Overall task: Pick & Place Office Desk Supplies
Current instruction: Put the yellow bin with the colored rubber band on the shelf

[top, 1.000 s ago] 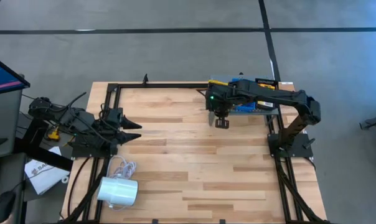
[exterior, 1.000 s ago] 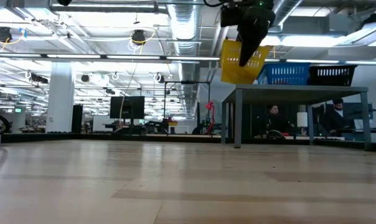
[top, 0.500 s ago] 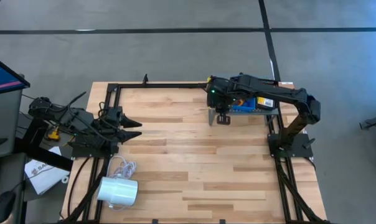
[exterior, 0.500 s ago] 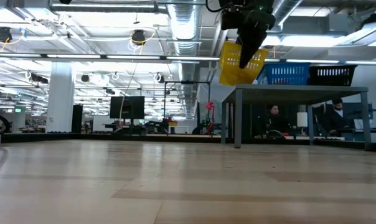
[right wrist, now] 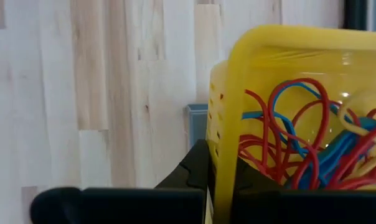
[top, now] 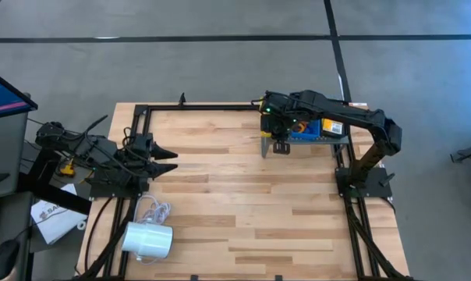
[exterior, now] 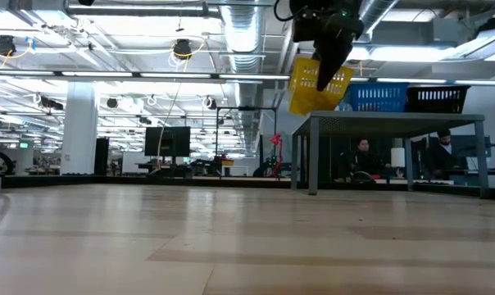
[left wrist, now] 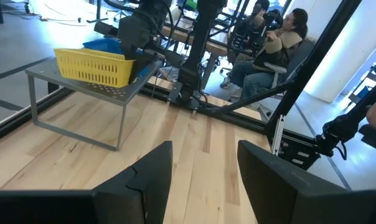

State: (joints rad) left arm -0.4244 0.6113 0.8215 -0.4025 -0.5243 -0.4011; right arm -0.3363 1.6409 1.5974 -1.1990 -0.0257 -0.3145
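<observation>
- Right gripper (top: 280, 147) is clamped tight on the rim of a yellow basket (right wrist: 281, 81). In the right wrist view you can see the two dark fingers (right wrist: 194, 168) pinching the basket's wall, one on each side.
- Inside that basket there's a tangle of rubber bands (right wrist: 300, 143), red, blue and a few yellow ones, piled against the wall.
- In the low view the yellow basket (exterior: 317, 84) hangs tilted under the gripper (exterior: 323, 72), well up off the worktop (exterior: 231, 246).
- From above, the right gripper sits at about 1 o'clock on the worktop (top: 235, 203), right at the edge of the grey perforated shelf (left wrist: 113, 90) that stands there.
- A blue basket (top: 317, 130) is on that shelf too, mostly hidden under the arm from above. The low view shows the blue basket (exterior: 377, 97) sitting on top of the shelf, with a black one (exterior: 436, 99) next to it.
- Left gripper (top: 169, 162) is parked way over at 9 o'clock, off the worktop's main area, fingers spread apart and holding nothing. The left wrist view shows the gap between them clearly.
- A white cylinder with a cord (top: 148, 240) lies down at around 7 o'clock, well away from both grippers.
- People (left wrist: 272, 46) are sitting in the room beyond the worktop.
</observation>
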